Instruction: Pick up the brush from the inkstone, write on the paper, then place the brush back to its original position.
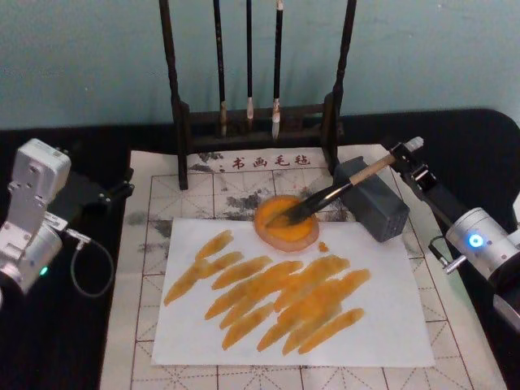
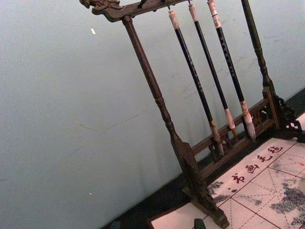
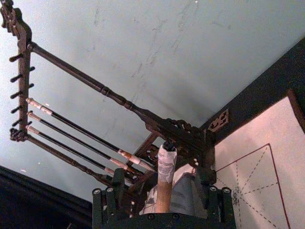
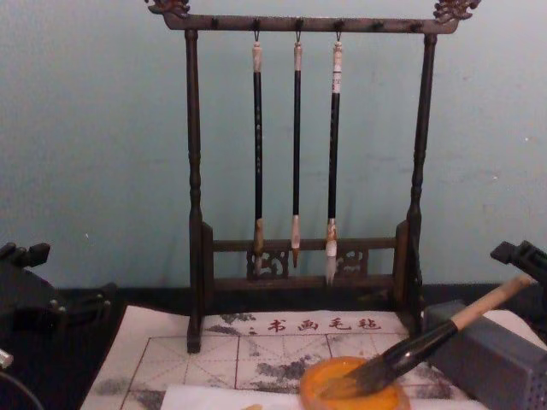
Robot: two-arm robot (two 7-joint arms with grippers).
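The brush (image 1: 341, 191) lies slanted, its dark bristles in a round orange dish (image 1: 286, 231) and its tan handle propped on the grey block inkstone (image 1: 378, 207). My right gripper (image 1: 404, 160) is at the handle's white-capped end. In the right wrist view its fingers (image 3: 217, 202) stand open on either side of the handle (image 3: 164, 171), with gaps on both sides. The white paper (image 1: 390, 325) lies in front of the dish and carries several orange strokes. My left gripper (image 1: 118, 193) is parked at the table's left edge.
A dark wooden rack (image 1: 180, 122) with three thin hanging brushes (image 4: 296, 145) stands at the back against the wall. An off-white mat with a red grid (image 1: 146, 244) lies under the paper. A loose cable (image 1: 89, 260) curls beside the left arm.
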